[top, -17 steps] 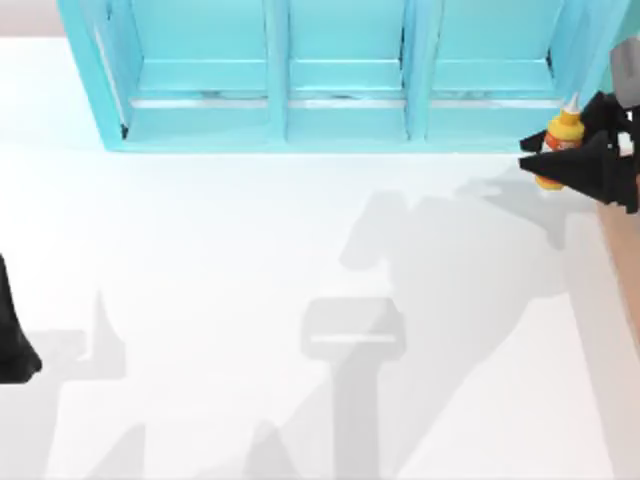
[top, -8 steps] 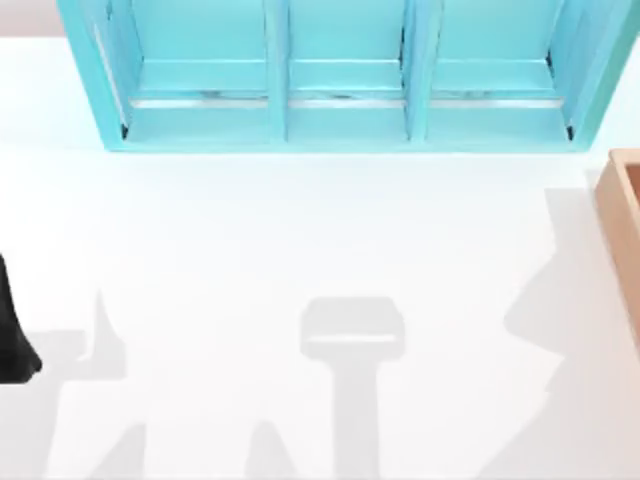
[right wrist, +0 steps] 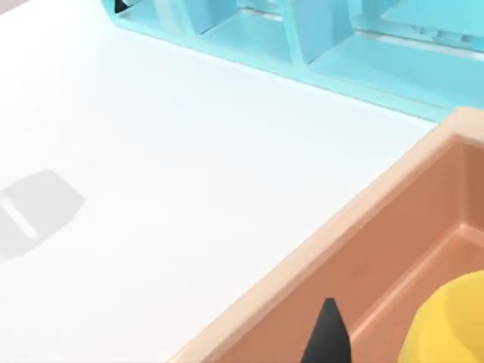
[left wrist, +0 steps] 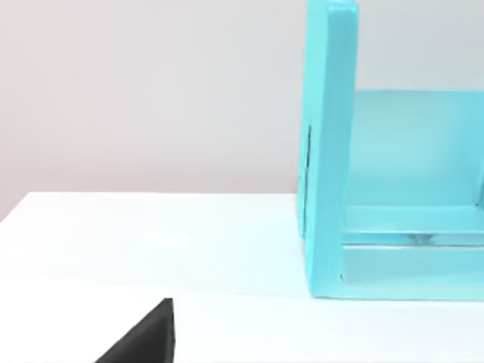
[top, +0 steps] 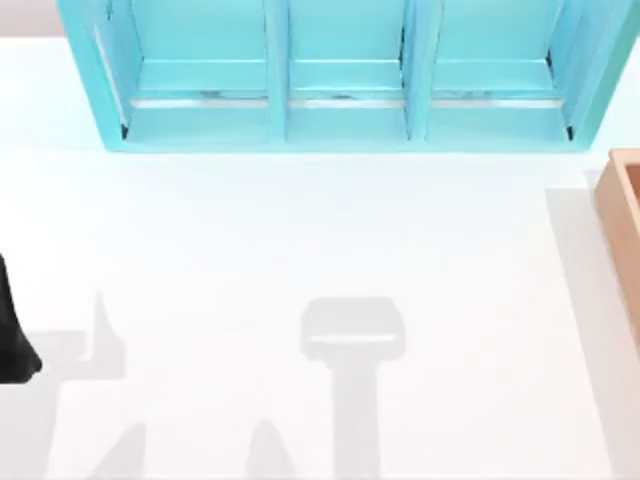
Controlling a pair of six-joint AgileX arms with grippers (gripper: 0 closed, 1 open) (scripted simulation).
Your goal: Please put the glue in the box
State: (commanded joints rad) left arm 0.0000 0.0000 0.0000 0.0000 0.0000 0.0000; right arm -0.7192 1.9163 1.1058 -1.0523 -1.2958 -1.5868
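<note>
Now, starting closest in your right wrist view, you see one black fingertip of the right gripper point(right wrist: 329, 333) poking up over the reddish-brown inside of the box point(right wrist: 318, 261), and just beside it the rounded yellow body of the glue point(right wrist: 450, 321), also over the box's interior. You cannot tell from this view whether the fingers are clamped on the bottle or have let it go, nor whether the bottle rests on the box floor.

Past the box's thick tan wall lies the white table point(right wrist: 151, 151), and beyond that, on the far side from the box, the turquoise shelf point(right wrist: 318, 38) with its row of compartments.

Compare the top view with a second ago: then the right gripper hung with the glue between its fingers just off the shelf's right end, near the box; half a second ago it had already left that view, and now you see just the box's corner point(top: 622, 215) at the table's right edge, below the shelf's point(top: 345, 75) right end. The arm's shadow beside the box has gone too.

Your left arm point(top: 12, 335) stays parked at the table's left edge, well apart from the box.
</note>
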